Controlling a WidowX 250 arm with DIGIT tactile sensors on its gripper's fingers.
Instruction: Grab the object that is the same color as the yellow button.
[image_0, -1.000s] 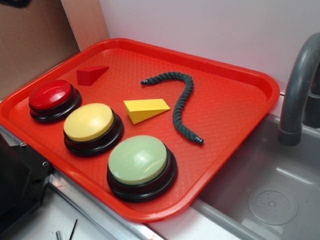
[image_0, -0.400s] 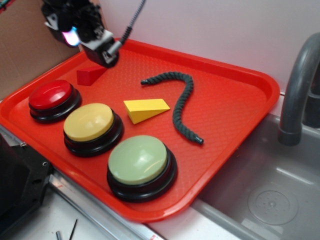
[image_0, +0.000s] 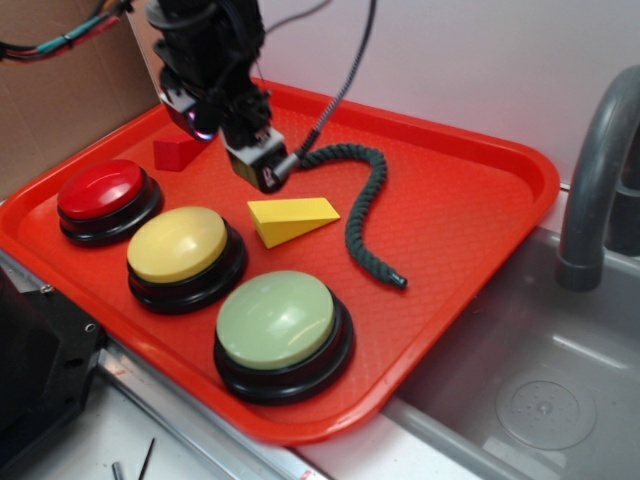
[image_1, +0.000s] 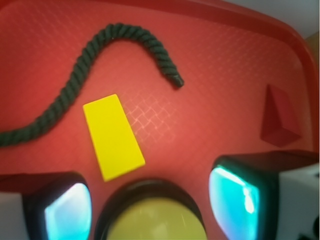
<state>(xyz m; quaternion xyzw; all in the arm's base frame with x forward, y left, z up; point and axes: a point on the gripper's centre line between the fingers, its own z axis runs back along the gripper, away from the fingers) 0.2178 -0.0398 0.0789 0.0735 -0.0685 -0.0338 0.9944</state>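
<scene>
Seemingly light, rigid and smooth, the yellow wedge (image_0: 292, 218) lies on the red tray (image_0: 470, 230) between the yellow button (image_0: 178, 243) and the rope (image_0: 362, 205). The tool (image_0: 262, 168) hangs above, spread and empty; the parallel long sides are judged the best hold.

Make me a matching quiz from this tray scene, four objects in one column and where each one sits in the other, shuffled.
Objects:
1. yellow wedge
2. red wedge
3. rope
4. green button

Places:
A. far-left part of the tray, behind the red button
B. nearest the tray's front edge
C. mid-tray, right of the yellow button
D. curving along the sink side of the wedge

Pairs: 1-C, 2-A, 3-D, 4-B
</scene>
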